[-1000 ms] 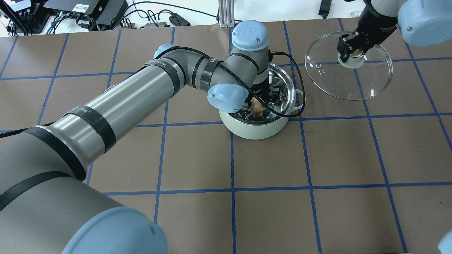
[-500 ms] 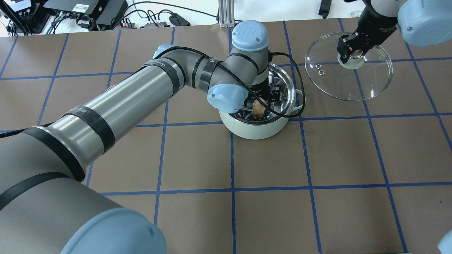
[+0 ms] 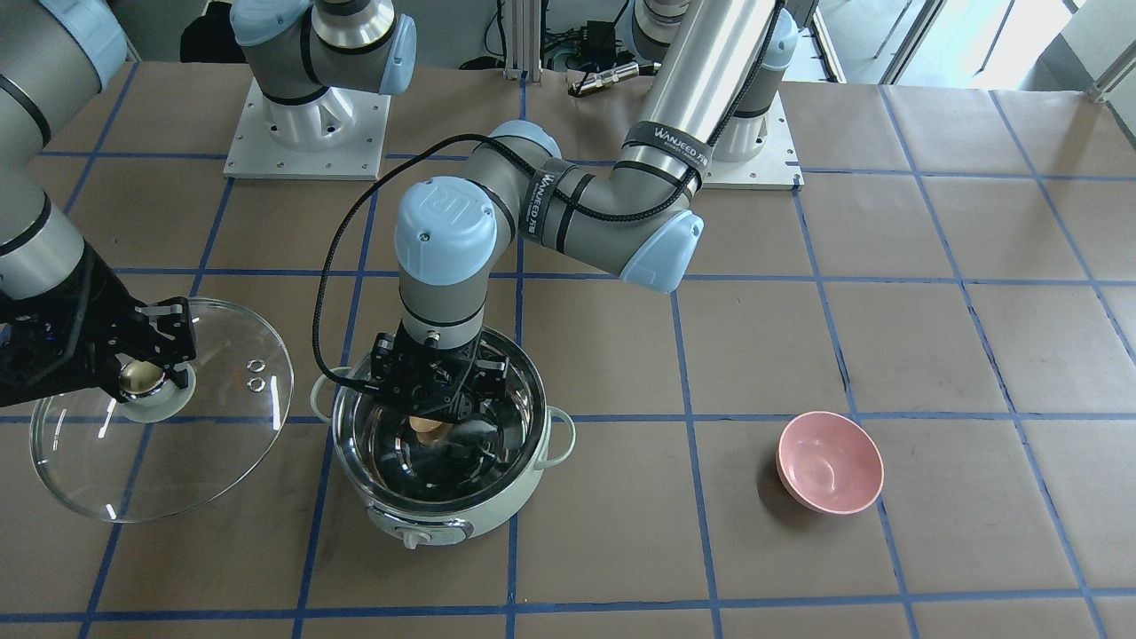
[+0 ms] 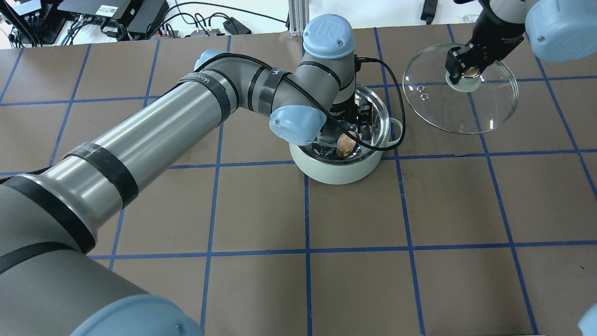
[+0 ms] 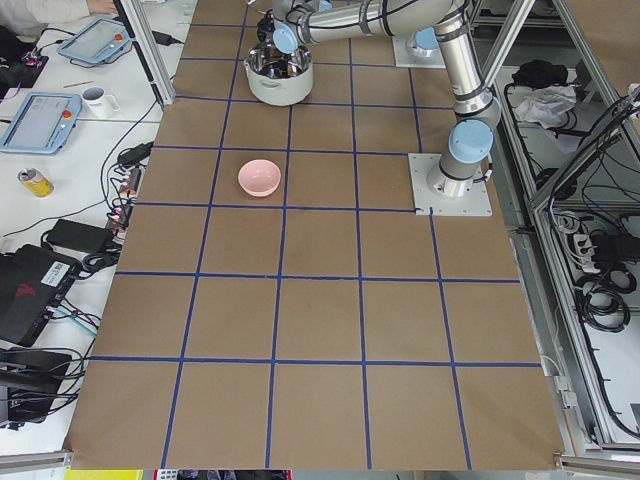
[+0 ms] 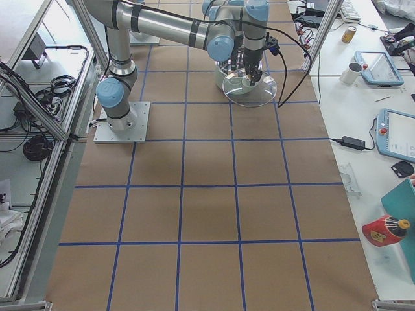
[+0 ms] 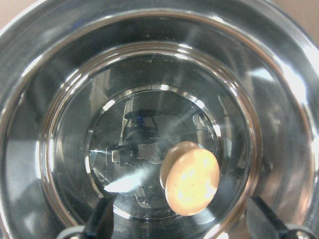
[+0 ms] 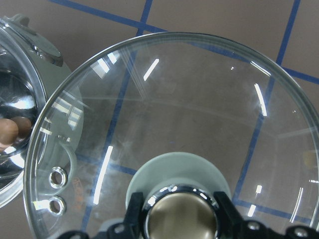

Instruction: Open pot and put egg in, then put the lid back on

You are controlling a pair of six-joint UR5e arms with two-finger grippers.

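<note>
The mint-green pot (image 4: 333, 173) stands open, its steel inside showing (image 3: 461, 519). The tan egg (image 4: 346, 143) lies on the pot's bottom (image 7: 192, 181), and it also shows in the front view (image 3: 428, 426). My left gripper (image 7: 182, 226) hangs inside the pot just above the egg, open and empty, with a fingertip on each side (image 3: 441, 406). My right gripper (image 4: 466, 70) is shut on the knob of the glass lid (image 4: 466, 109) and holds it level beside the pot (image 3: 177, 444). The lid also fills the right wrist view (image 8: 189, 109).
A pink bowl (image 3: 830, 461) sits on the brown gridded table away from the pot, on my left side (image 5: 259, 177). A black cable loops from the left wrist over the pot's rim (image 4: 396, 121). Electronics and cables lie beyond the table's far edge.
My left gripper has let go of the egg, which now lies tilted on the pot's bottom. The left wrist has risen and shifted slightly. The right arm holds the lid nearly still.
</note>
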